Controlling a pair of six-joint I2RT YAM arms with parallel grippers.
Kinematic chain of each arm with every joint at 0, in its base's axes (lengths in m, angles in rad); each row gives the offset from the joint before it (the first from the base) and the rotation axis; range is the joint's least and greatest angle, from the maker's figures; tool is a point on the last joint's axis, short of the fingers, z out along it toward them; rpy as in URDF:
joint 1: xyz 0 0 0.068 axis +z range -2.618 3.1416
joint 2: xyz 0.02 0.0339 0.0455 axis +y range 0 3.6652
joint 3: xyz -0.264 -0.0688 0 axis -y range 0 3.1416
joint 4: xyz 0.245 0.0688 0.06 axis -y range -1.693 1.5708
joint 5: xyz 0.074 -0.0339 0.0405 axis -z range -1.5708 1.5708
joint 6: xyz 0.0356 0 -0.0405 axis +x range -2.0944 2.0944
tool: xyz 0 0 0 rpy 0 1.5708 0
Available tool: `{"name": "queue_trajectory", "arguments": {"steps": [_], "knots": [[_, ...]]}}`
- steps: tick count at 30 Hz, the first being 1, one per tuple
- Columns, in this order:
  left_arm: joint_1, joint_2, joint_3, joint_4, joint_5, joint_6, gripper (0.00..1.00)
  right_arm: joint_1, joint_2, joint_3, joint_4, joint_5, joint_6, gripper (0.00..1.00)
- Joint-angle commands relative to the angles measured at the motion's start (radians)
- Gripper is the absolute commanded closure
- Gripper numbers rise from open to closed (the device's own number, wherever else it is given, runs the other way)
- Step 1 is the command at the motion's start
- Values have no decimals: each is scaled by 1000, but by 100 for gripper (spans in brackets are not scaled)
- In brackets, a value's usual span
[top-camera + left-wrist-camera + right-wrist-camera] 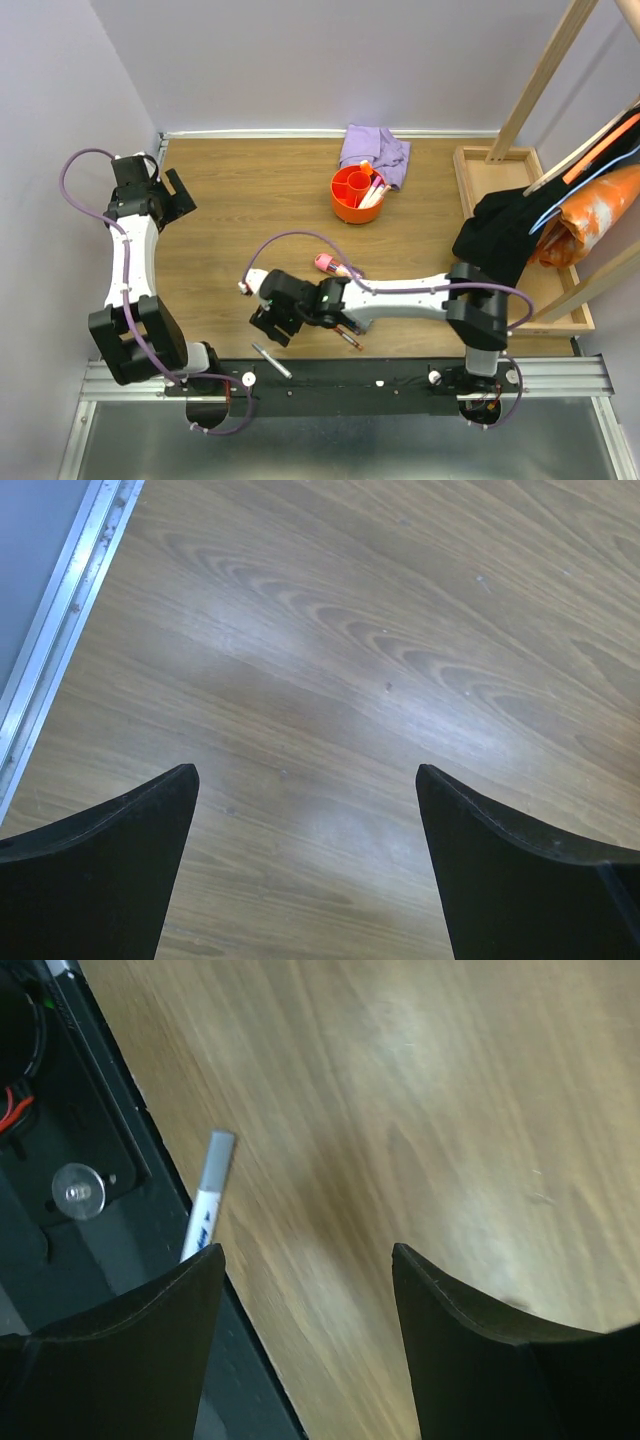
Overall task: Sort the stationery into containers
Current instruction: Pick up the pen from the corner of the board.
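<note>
The round orange cup stands at the back middle of the table with several pens in its compartments. A pink tube lies on the table just behind my right arm. A red pen pokes out from under that arm. A thin white pen lies on the table's front edge, and in the right wrist view the white pen is beside my left finger. My right gripper is open and empty, low above the wood near that pen. My left gripper is open and empty over bare wood at the far left.
A lilac cloth lies behind the cup. A shallow wooden tray at the right holds dark fabric and an orange bag. Wooden slats lean over the right side. A black rail runs along the front edge.
</note>
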Motion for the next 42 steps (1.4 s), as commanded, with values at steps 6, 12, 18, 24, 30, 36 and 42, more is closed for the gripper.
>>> {"name": "queue_trajectory", "arguments": {"steps": [6, 12, 18, 24, 30, 36, 42], "knots": [[27, 3, -29, 73, -3, -22, 1, 78, 213, 229, -61, 135, 90, 30], [27, 0, -37, 71, 4, -21, 1, 104, 288, 321, -147, 113, 109, 30], [29, 9, -21, 71, -12, -7, 1, 104, 308, 335, -170, 78, 130, 33], [30, 31, -10, 74, -4, -12, 1, 110, 322, 328, -206, 56, 138, 38], [30, 52, -6, 81, -21, -21, 1, 116, 370, 374, -236, 33, 129, 40], [30, 52, -18, 85, -19, -29, 1, 116, 391, 355, -249, 6, 162, 57], [30, 72, -1, 81, -22, -26, 1, 116, 383, 321, -261, 26, 170, 100]]}}
